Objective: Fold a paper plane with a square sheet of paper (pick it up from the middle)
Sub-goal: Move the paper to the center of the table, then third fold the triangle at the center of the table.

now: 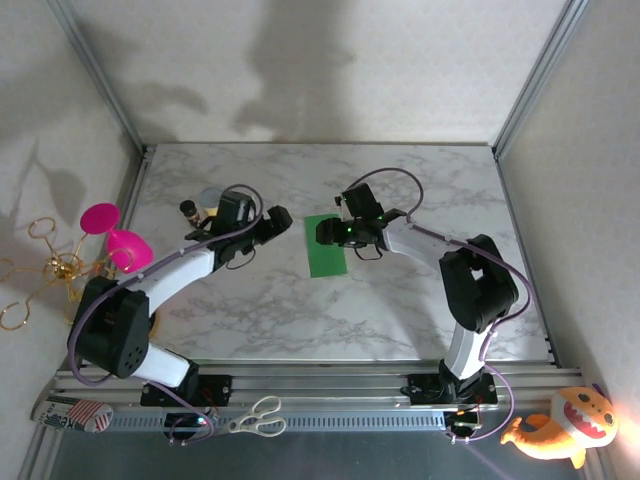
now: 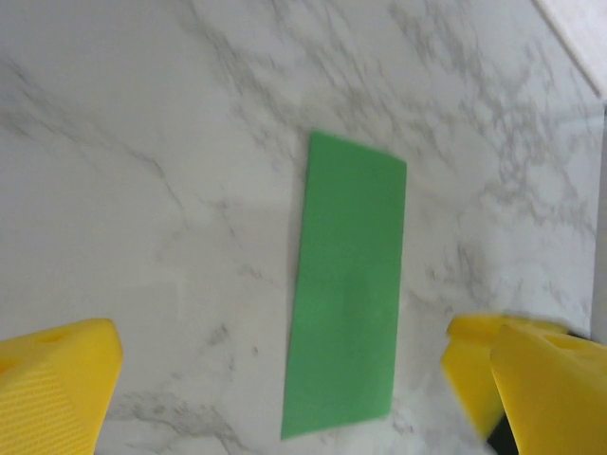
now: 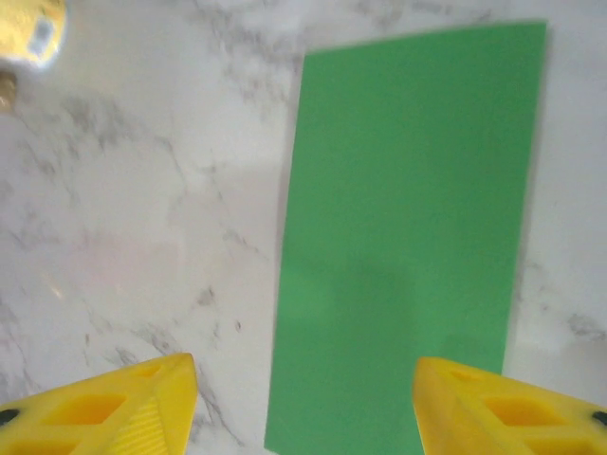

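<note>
The square sheet of paper (image 1: 325, 256) is bright green and lies flat on the marble table (image 1: 400, 310) as a narrow rectangle, about half as wide as it is long. My left gripper (image 1: 283, 222) hovers just left of it, open, with nothing between its yellow fingers (image 2: 57, 389). In the left wrist view the sheet (image 2: 346, 284) lies ahead between those fingers. My right gripper (image 1: 328, 232) hangs over the sheet's far end, open and empty. In the right wrist view the sheet (image 3: 408, 237) lies below, and one yellow finger (image 3: 493, 403) is above it. The paper plane is out of view.
A small dark-capped bottle (image 1: 190, 210) and a round lid stand behind the left arm. Pink cups (image 1: 115, 235) and a gold wire stand (image 1: 45, 270) sit off the table's left edge. Scissors (image 1: 255, 418) lie on the front rail, and a plush toy (image 1: 560, 428) lies at the front right.
</note>
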{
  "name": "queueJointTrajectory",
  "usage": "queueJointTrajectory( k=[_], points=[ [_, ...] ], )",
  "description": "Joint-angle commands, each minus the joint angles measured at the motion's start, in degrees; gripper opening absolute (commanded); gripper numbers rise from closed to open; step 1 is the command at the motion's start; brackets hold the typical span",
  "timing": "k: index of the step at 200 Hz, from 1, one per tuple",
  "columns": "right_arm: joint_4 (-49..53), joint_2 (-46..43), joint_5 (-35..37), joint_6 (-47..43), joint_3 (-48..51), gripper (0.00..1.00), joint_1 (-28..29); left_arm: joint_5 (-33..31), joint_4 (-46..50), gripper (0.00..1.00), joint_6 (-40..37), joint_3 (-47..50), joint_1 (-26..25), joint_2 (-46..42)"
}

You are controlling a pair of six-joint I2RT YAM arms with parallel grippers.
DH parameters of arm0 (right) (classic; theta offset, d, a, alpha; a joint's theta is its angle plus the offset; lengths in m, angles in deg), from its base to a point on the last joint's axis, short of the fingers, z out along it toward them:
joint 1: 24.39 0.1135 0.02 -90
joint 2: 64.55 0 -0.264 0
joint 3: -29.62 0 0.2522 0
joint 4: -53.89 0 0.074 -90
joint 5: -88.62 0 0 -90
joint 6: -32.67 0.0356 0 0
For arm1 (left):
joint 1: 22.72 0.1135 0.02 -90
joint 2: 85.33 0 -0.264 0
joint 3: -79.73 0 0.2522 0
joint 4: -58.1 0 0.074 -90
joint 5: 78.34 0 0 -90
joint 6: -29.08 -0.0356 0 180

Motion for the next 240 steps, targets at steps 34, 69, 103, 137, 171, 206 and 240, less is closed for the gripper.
queueJointTrajectory(
  k=[34, 69, 103, 137, 171, 206, 240],
  points=[
    [-0.01, 5.89, 0.93, 6.40, -2.00, 0.58, -0.77, 5.51, -6.65, 0.98, 8.28, 3.11, -7.35, 5.03],
    [0.47, 8.35, 1.20, 6.97, -2.62, 0.56, -1.13, 6.07, -13.85, 0.90, 16.17, 6.32, -9.06, 6.21],
    [1.47, 10.12, 2.14, 7.49, -1.88, 0.54, -1.28, 6.72, -14.74, 0.84, 18.50, 6.12, -10.58, 8.31],
    [2.65, 11.57, 2.59, 8.16, -1.06, 0.51, -1.49, 7.47, -14.87, 0.70, 19.21, 6.18, -11.53, 10.20],
    [3.65, 12.51, 2.95, 8.90, -0.37, 0.49, -1.67, 8.36, -15.44, 0.50, 19.49, 5.96, -11.81, 12.08],
    [3.89, 12.64, 2.85, 8.91, -0.20, 0.48, -1.76, 8.19, -14.79, 0.41, 19.04, 5.65, -11.86, 13.39],
    [3.90, 12.77, 2.64, 8.68, -0.20, 0.48, -1.76, 7.84, -14.00, 0.38, 18.09, 4.92, -11.91, 14.87]
  ],
)
